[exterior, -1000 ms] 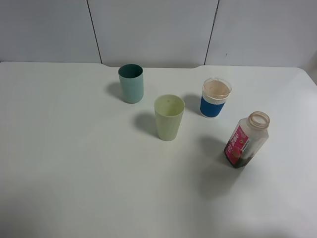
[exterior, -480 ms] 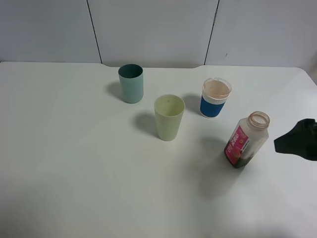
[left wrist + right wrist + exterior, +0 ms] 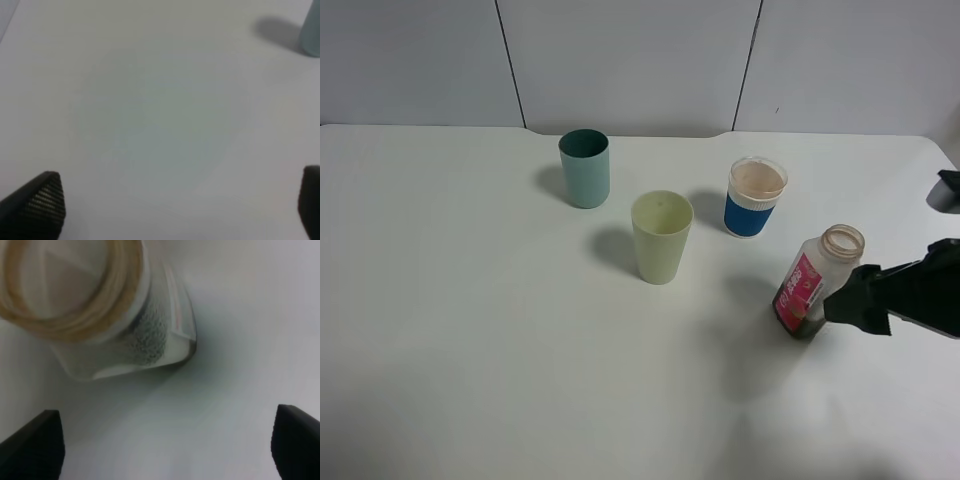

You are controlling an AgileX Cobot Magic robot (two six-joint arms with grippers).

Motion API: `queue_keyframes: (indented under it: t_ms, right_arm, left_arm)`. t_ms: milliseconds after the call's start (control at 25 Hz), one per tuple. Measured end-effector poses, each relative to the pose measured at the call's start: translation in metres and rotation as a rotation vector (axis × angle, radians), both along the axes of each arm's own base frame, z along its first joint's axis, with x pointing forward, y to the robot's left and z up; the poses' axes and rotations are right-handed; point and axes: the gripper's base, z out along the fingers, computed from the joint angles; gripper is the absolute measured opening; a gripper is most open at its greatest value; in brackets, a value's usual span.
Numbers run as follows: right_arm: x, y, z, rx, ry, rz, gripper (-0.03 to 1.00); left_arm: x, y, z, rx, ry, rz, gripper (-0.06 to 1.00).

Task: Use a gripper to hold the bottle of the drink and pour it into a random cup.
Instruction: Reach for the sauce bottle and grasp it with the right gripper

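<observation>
The bottle of the drink stands open on the white table at the right, with a pink-red label and dark liquid at its bottom. The right wrist view shows it from above, just ahead of the fingertips. My right gripper is open and empty, right next to the bottle's right side; in the right wrist view its two fingertips stand wide apart. The pale yellow-green cup stands upright at mid-table, left of the bottle. My left gripper is open and empty over bare table; it is out of the exterior view.
A teal-green tumbler stands behind and left of the cup; its edge also shows in the left wrist view. A blue-and-white cup with a clear rim stands behind the bottle. A black arm part shows at the right edge.
My right gripper has come in from the right edge and moved left, up to the bottle's side. The bottle and the cups have not moved.
</observation>
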Motion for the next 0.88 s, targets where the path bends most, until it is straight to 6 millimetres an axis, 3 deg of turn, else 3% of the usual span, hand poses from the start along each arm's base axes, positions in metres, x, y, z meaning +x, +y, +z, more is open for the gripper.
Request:
queue_keyframes:
  t_ms: [560,880]
  right_arm:
    - [-0.003,-0.001,-0.060,-0.031,-0.095,-0.051,0.81]
    - [-0.010,-0.007,-0.074,-0.034,-0.171,-0.095,0.81]
  left_arm:
    - [0.000,0.000,0.000,0.000,0.000,0.000,0.93]
    - [0.000,0.000,0.000,0.000,0.000,0.000,0.93]
